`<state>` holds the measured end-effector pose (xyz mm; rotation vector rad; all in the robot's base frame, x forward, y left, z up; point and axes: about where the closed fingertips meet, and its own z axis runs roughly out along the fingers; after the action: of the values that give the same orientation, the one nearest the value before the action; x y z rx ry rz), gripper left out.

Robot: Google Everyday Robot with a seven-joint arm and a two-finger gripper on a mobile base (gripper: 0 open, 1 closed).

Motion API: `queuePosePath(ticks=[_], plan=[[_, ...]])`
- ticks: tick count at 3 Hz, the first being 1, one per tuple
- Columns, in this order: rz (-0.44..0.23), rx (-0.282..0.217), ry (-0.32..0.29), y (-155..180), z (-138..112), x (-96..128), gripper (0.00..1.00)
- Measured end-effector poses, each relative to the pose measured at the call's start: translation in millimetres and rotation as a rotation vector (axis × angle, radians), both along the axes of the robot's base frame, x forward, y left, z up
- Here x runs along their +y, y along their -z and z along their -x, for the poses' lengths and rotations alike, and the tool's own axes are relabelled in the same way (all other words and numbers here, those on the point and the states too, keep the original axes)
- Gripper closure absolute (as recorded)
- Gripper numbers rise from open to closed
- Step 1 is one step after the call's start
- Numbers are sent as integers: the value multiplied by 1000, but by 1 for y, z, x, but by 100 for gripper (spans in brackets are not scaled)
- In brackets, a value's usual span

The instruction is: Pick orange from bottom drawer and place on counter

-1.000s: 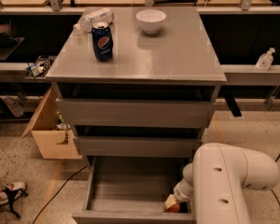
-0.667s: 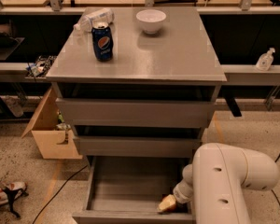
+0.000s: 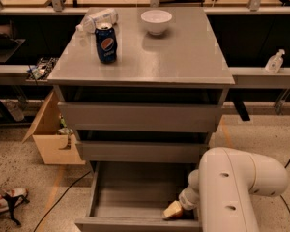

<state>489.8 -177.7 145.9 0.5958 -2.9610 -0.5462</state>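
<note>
The bottom drawer (image 3: 130, 197) is pulled open under two closed grey drawer fronts. My white arm (image 3: 232, 187) reaches down into its front right corner. The gripper (image 3: 174, 210) shows as a tan tip low in that corner, near the drawer floor. Only a sliver of the orange shows beneath the tip; the gripper and arm cover that corner. The grey counter (image 3: 174, 57) is the cabinet's top, well above the gripper.
On the counter stand a blue Pepsi can (image 3: 106, 43) and a white bowl (image 3: 156, 21), with a plastic bottle (image 3: 99, 19) lying at the back left. A cardboard box (image 3: 50, 139) sits on the floor at the left. A sanitizer bottle (image 3: 274, 62) stands on the right shelf.
A second ago an orange-red spot showed beside the gripper in the drawer's corner. The gripper has opened slightly wider over it, and that spot is now mostly covered.
</note>
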Motion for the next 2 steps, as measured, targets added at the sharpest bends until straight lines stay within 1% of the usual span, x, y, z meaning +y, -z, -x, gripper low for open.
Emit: queuePosePath(ticks=[2], plan=[[0, 0, 1, 0, 0, 1, 0]])
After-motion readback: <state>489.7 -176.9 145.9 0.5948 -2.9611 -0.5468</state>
